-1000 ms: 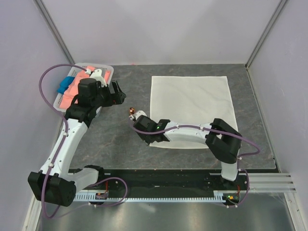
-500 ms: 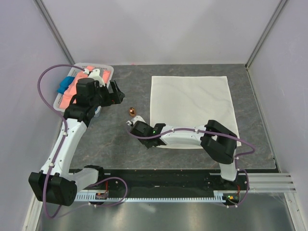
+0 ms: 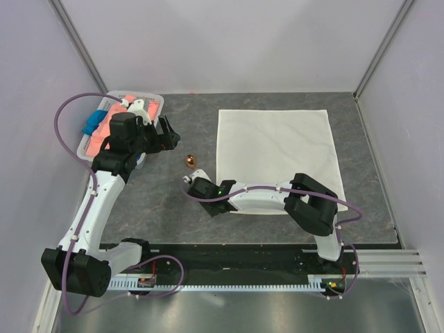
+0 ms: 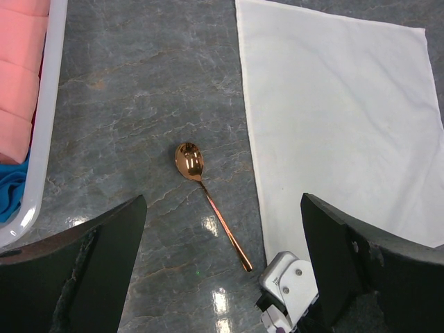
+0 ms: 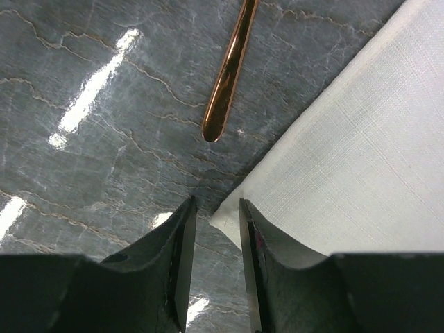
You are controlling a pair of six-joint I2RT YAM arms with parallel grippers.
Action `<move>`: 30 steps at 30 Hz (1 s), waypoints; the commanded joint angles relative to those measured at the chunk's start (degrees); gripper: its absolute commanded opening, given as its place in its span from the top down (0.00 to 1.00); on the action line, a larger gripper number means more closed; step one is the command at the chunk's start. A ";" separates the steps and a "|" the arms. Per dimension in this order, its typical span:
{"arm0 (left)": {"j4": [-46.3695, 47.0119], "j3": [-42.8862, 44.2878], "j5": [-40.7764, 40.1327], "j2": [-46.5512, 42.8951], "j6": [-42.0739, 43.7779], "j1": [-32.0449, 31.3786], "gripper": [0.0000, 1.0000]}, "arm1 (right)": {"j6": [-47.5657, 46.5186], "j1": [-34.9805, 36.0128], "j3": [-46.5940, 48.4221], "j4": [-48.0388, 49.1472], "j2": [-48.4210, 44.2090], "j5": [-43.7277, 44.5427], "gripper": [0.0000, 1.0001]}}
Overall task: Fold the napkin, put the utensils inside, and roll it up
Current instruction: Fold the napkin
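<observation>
On veined tabletop [image 3: 166,201]: woven napkin [image 3: 277,149], copper spoon [image 4: 216,211].

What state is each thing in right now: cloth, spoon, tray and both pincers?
napkin: spread flat, unfolded
spoon: lying on the table beside the napkin, not on it
left pincer: wide open, empty
right pincer: jaws slightly apart at the napkin's near left corner
tray: holds pink cloths and a blue cloth
</observation>
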 commanded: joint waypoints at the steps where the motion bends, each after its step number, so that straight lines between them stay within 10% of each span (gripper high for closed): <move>1: 1.09 1.16 1.20 -0.16 0.49 0.27 0.00 | 2.49 0.45 -0.66 -0.31 -0.36 0.11 0.61; 11: 1.36 0.98 1.64 -0.33 0.31 0.27 0.00 | 5.48 0.19 -3.38 -0.57 0.08 -0.42 0.63; 30: 1.45 0.89 1.20 -1.12 0.31 0.27 0.00 | 7.42 0.19 -5.41 3.03 -3.86 -13.07 1.00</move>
